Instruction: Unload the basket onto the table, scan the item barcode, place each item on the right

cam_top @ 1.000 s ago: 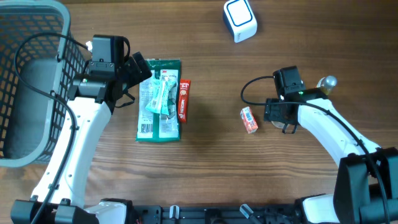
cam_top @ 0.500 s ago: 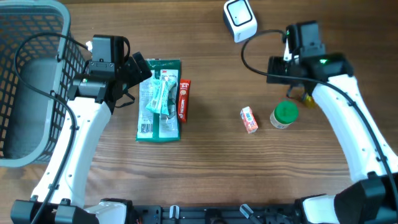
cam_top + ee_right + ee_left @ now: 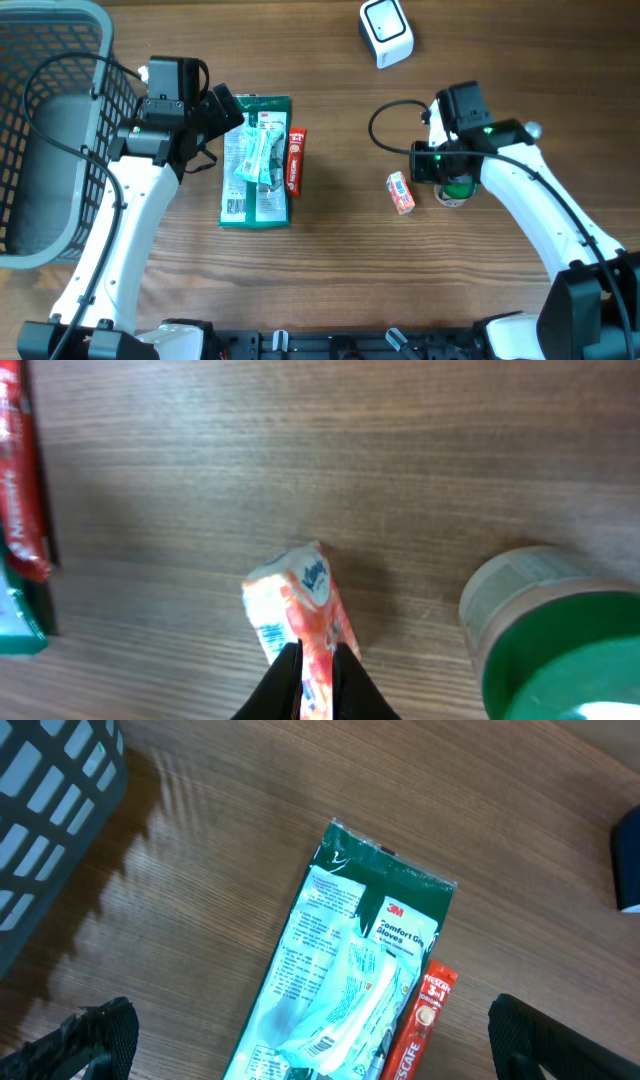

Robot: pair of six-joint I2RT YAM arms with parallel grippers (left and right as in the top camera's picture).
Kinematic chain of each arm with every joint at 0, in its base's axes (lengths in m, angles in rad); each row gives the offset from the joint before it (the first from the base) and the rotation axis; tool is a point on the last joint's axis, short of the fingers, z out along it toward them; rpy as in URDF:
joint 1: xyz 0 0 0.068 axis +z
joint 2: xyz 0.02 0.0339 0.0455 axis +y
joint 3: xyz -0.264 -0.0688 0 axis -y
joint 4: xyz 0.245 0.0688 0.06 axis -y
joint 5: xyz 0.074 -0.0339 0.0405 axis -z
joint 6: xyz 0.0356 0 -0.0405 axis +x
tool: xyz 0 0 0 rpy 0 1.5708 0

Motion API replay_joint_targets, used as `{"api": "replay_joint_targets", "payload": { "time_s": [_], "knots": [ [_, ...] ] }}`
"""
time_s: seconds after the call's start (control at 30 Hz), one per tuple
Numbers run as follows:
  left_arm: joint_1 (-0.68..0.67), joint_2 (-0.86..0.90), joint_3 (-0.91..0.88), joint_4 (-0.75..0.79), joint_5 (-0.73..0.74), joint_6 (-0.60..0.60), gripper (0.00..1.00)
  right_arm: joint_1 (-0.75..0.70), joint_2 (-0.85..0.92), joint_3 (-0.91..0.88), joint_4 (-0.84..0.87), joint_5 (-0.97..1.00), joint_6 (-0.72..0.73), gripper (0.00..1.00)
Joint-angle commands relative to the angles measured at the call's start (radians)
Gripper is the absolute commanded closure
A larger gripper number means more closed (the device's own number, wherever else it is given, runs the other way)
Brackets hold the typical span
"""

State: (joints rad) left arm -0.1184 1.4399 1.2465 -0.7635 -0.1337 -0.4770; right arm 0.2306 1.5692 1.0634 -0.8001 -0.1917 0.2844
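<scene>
Below the fingertips of the right pincer (image 3: 312,665): the near end of a small orange packet (image 3: 295,600). Jaws stand nearly shut above it, with a strip of orange wrapper showing between the tips. Packet lies on the wooden table (image 3: 400,450), its other end pointing away from the pincer. Just to the pincer's right stands a green-lidded jar (image 3: 560,650), near the packet but not touching it. Farther off, to the pincer's left, a red Nescafé sachet (image 3: 18,480) lies hard against the edge of a green 3M glove pack (image 3: 340,950). Left pincer (image 3: 320,1045) hangs above that pack, jaws spread wide, holding nothing. White barcode scanner (image 3: 386,33) sits well apart from both pincers, near the table's far edge in the overhead view. Farthest from the right pincer, beyond the left arm, stands a grey mesh basket (image 3: 50,190).
</scene>
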Motion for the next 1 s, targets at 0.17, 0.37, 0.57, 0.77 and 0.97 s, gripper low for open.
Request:
{"api": "replay_joint_targets", "payload": {
  "time_s": [0.17,0.37,0.57,0.77,0.97],
  "knots": [
    [0.003,-0.004,0.013,-0.001,-0.006,0.001,0.0,0.006,0.007,-0.115,0.102,-0.013,0.033,0.9],
    [0.003,-0.004,0.013,-0.001,-0.006,0.001,0.0,0.006,0.032,-0.123,0.117,-0.003,0.034,0.92],
    [0.003,-0.004,0.013,-0.001,-0.006,0.001,0.0,0.019,0.051,-0.124,0.101,-0.116,0.032,0.92],
    [0.003,-0.004,0.012,0.0,-0.006,0.001,0.0,0.08,0.051,-0.123,0.104,-0.212,-0.048,0.87],
    [0.003,-0.004,0.013,-0.001,-0.006,0.001,0.0,0.08,0.051,-0.123,0.12,-0.037,-0.046,0.81]
  ]
}}
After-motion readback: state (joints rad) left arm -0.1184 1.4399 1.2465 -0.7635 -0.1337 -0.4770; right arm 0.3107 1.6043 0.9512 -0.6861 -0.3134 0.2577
